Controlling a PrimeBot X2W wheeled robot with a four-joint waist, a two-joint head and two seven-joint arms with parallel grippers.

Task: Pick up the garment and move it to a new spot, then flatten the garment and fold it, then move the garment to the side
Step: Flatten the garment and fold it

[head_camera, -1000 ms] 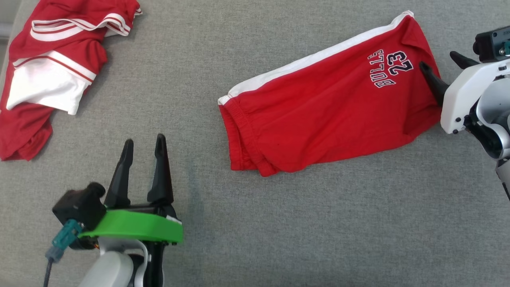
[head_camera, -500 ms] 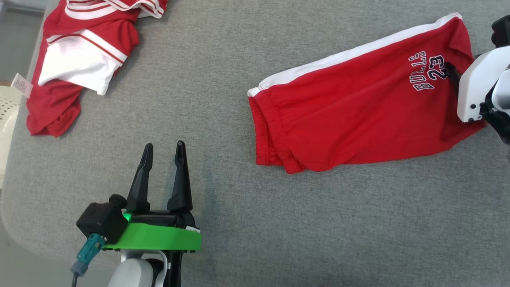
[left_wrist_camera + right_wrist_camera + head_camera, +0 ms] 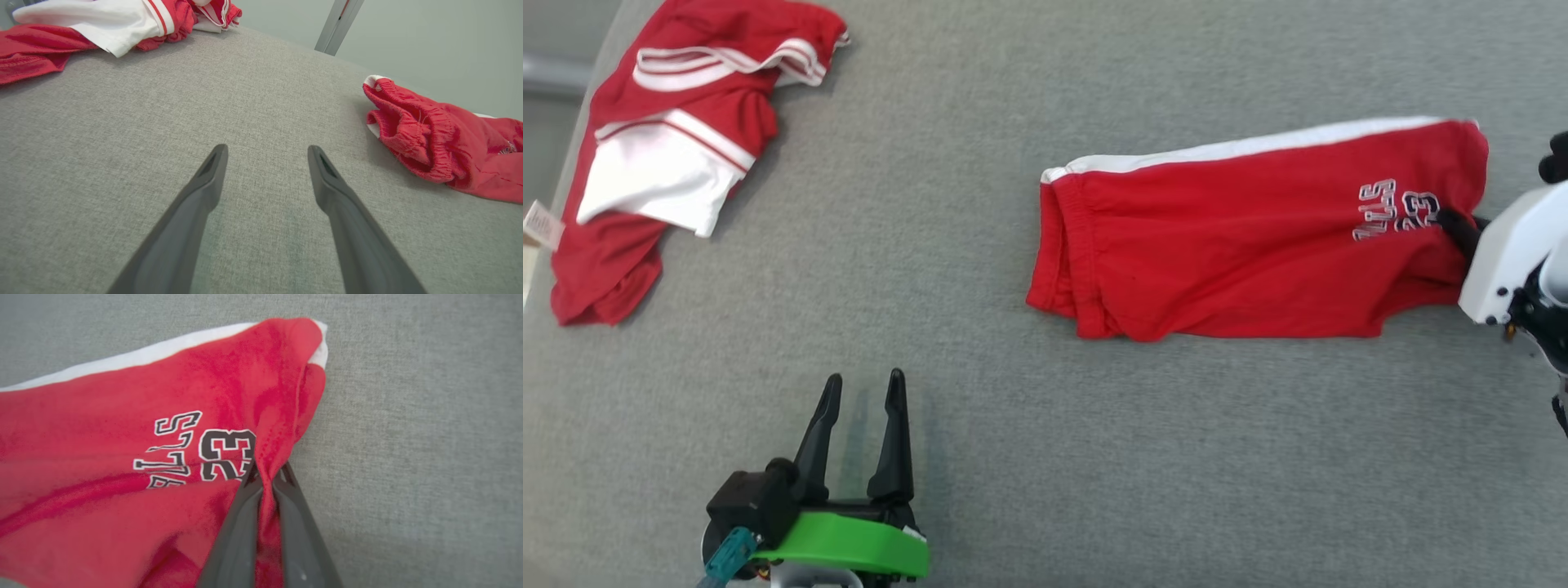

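Note:
The garment (image 3: 1241, 245) is a pair of red shorts with a white side stripe and a printed "23", lying folded on the grey cloth surface at the right. My right gripper (image 3: 1454, 224) is shut on the hem end of it, beside the print. In the right wrist view the red cloth (image 3: 171, 457) is pinched and bunched between the two dark fingers (image 3: 241, 522) of that right gripper (image 3: 265, 473). My left gripper (image 3: 862, 388) stands open over bare cloth at the lower left, apart from the shorts' waistband (image 3: 408, 126). In its own wrist view the left gripper (image 3: 267, 153) holds nothing.
A second red and white garment (image 3: 670, 147) lies crumpled at the far left, near the surface's edge; it also shows as the red and white pile (image 3: 102, 24) in the left wrist view. Grey cloth surface (image 3: 980, 457) spreads between the two.
My right gripper has shut on the hem of the shorts, and the shorts now lie more level. The head camera has shifted; the left gripper stays open.

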